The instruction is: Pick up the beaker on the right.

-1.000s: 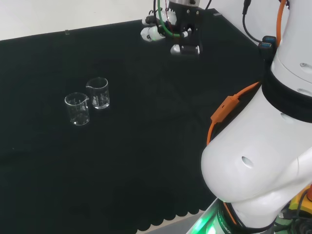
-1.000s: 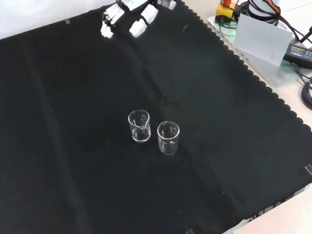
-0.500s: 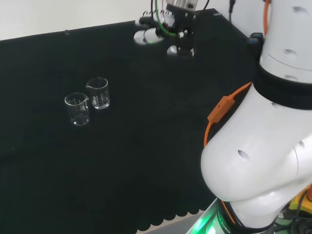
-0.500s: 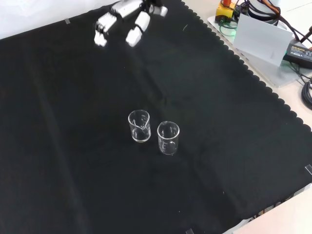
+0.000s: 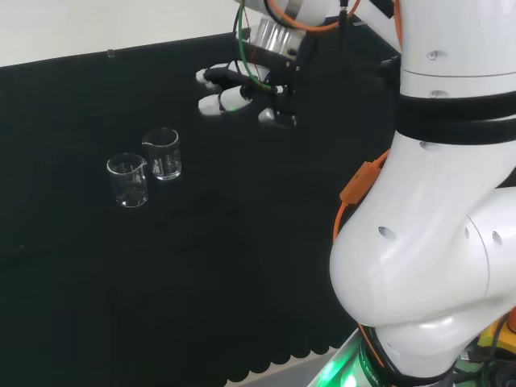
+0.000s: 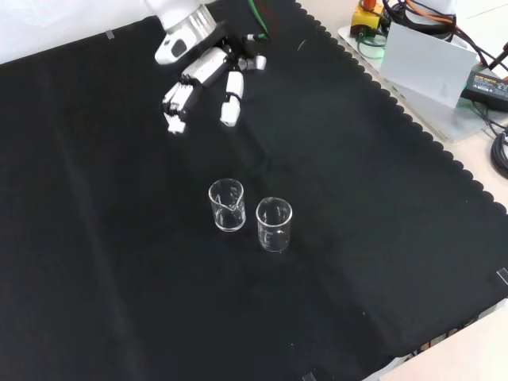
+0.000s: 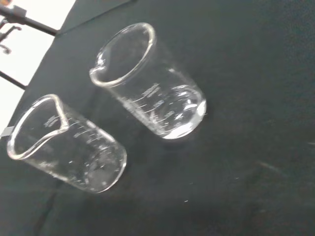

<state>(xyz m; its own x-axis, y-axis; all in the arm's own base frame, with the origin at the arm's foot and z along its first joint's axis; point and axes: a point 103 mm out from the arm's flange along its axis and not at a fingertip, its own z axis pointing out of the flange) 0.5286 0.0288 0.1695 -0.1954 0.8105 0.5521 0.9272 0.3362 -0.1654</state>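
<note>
Both beakers were clear glass, so their walls showed mostly as pale rims and faint printed marks against the black cloth (image 6: pixel 381 238) on the tabletop, and whether either held any liquid could not be made out; in the wrist view both looked empty. The arm's white links (image 5: pixel 435 242) covered the right of the head view and hid that part of the cloth. Taking the left beaker (image 6: pixel 227 205) of the front view as the landmark, the right beaker (image 6: pixel 274 225) stood just beside it, upright, with a narrow gap between them. In the head view the same pair appeared as a nearer beaker (image 5: pixel 128 180) and a farther one (image 5: pixel 164 153), but which matched which could not be told for certain. The hand (image 6: pixel 208 73) hung above the cloth well apart from the landmark beaker, farther up in the front view, its fingers (image 6: pixel 176 101) stretched out and spread, pointing toward the beakers, holding and touching nothing. In the head view the hand (image 5: pixel 250 90) lay to the right of the pair, thumb apart from the fingers.
</note>
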